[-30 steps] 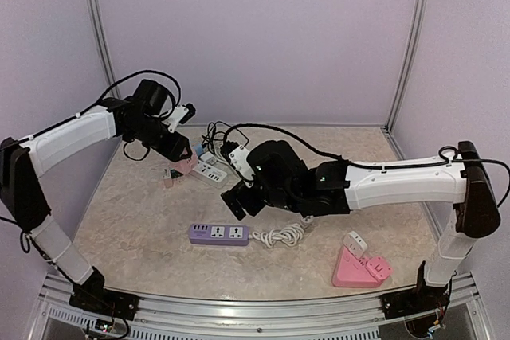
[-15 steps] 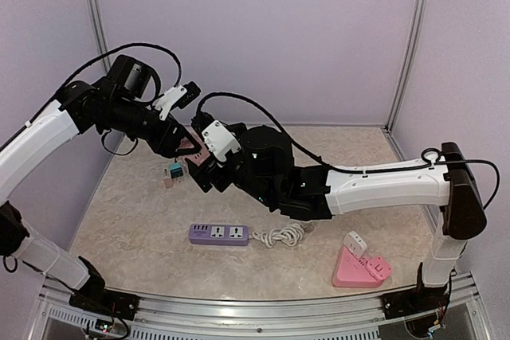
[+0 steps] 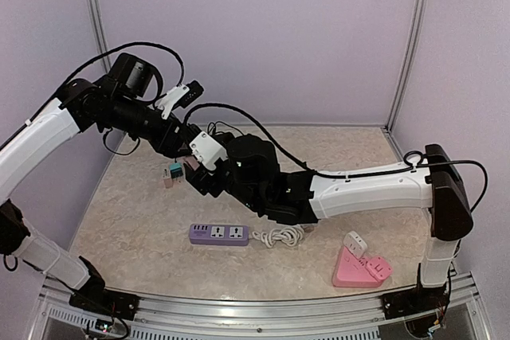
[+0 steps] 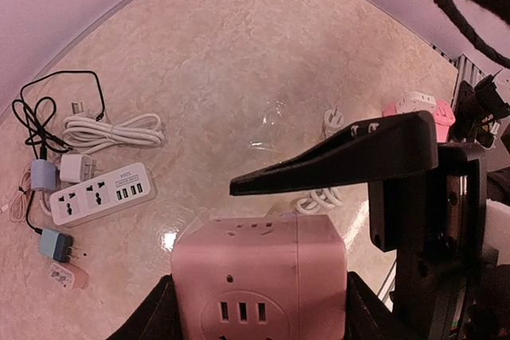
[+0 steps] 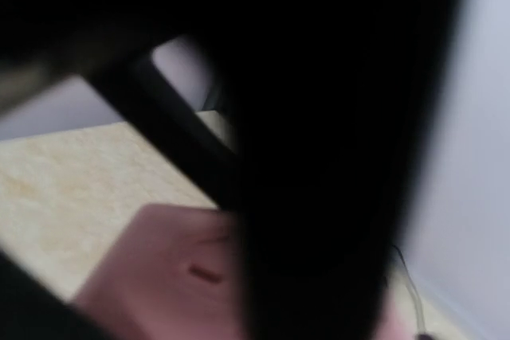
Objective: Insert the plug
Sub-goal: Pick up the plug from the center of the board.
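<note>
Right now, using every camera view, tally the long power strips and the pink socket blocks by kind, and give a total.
Long power strips: 2 (purple strip, white strip)
Pink socket blocks: 2 (pink cube, held up off the surface; pink wedge)
Total: 4

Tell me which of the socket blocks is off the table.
The pink cube socket, held up in the left claw; the purple strip, white strip and pink wedge all lie on the table.
</note>
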Robot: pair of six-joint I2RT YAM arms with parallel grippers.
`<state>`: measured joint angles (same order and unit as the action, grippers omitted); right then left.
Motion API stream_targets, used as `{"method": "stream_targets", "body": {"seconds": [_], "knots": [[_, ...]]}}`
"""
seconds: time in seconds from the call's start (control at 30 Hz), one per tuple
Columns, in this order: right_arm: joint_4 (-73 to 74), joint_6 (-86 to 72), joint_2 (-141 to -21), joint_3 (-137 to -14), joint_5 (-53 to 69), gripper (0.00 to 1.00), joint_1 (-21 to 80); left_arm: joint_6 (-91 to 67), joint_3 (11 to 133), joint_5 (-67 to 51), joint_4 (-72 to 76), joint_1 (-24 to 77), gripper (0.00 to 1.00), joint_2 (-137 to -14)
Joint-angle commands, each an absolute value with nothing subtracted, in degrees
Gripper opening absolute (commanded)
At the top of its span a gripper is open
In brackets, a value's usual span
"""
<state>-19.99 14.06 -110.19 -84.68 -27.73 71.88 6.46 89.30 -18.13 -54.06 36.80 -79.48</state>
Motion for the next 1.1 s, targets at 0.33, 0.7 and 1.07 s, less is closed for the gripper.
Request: {"method": "stream_targets", "body": {"seconds": [0.33, 0.7, 1.07], "knots": [[-4.3, 0.4, -103.6, -87.1, -24.9, 0.00, 71.0, 12.6, 96.2, -18.8, -63.2, 37.0, 0.93, -80.1], [21.1, -17.8, -88.5, -82.8, 36.9, 0.00, 64.7, 25.1, 93.3, -18.2, -71.6, 23.5, 0.99, -68.0], [28.4, -21.3, -86.5, -86.0, 34.1, 0.00, 64.9, 33.3, 60.9, -16.7, -59.9, 25.6, 0.99, -58.5]]}}
